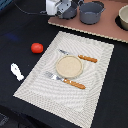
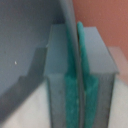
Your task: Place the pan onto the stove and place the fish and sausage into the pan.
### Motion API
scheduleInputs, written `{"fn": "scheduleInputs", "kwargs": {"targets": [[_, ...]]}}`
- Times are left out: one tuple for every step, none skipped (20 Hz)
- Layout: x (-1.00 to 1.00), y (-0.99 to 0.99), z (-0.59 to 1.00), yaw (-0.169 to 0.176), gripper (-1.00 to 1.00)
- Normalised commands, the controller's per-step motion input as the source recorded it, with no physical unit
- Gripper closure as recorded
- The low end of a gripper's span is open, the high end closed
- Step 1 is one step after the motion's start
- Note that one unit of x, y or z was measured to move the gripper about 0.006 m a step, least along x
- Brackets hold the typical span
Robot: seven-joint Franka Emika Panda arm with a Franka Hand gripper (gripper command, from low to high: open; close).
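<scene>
The pan point(image 1: 72, 11) is a small dark grey-blue saucepan at the near-left corner of the stove point(image 1: 107, 26), a pinkish-brown board at the top of the exterior view. My gripper point(image 1: 64, 10) is at the pan's left side, shut on it. In the wrist view the gripper point(image 2: 75, 82) has its teal pads point(image 2: 89, 70) pressed on the pan's thin rim, with the pan's grey inside point(image 2: 20, 40) beside them and the stove point(image 2: 102, 15) behind. The white fish point(image 1: 17, 71) and the red sausage point(image 1: 37, 48) lie on the black table, left of the placemat.
A larger grey pot point(image 1: 91, 12) stands on the stove right of the pan. A pale bowl point(image 1: 123, 19) sits at the stove's right edge. The woven placemat point(image 1: 35, 80) holds a tan plate point(image 1: 68, 66), and orange-handled cutlery point(image 1: 75, 84) lies on either side of the plate.
</scene>
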Motion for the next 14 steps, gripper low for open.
{"fn": "scheduleInputs", "kwargs": {"targets": [[0.0, 0.09, 0.51, -0.01, -1.0], [0.0, 0.04, 0.57, -0.01, -1.0], [0.0, 0.01, 0.57, -0.018, -1.0], [0.0, 0.0, 0.65, -0.02, -1.0], [0.0, 0.0, 0.7, -0.021, -1.0], [0.0, -0.11, 0.76, -0.025, -1.0], [0.0, -0.36, 0.8, -0.03, -1.0], [0.0, -0.67, 0.74, -0.031, -1.0], [0.0, -0.8, 0.71, -0.025, -1.0], [0.0, -0.89, 0.68, -0.011, -1.0], [0.0, -0.93, 0.63, 0.0, -1.0], [0.0, -0.96, 0.59, 0.0, -1.0], [0.0, -0.99, 0.58, 0.0, -1.0], [0.0, -0.99, 0.56, 0.0, -1.0]]}}
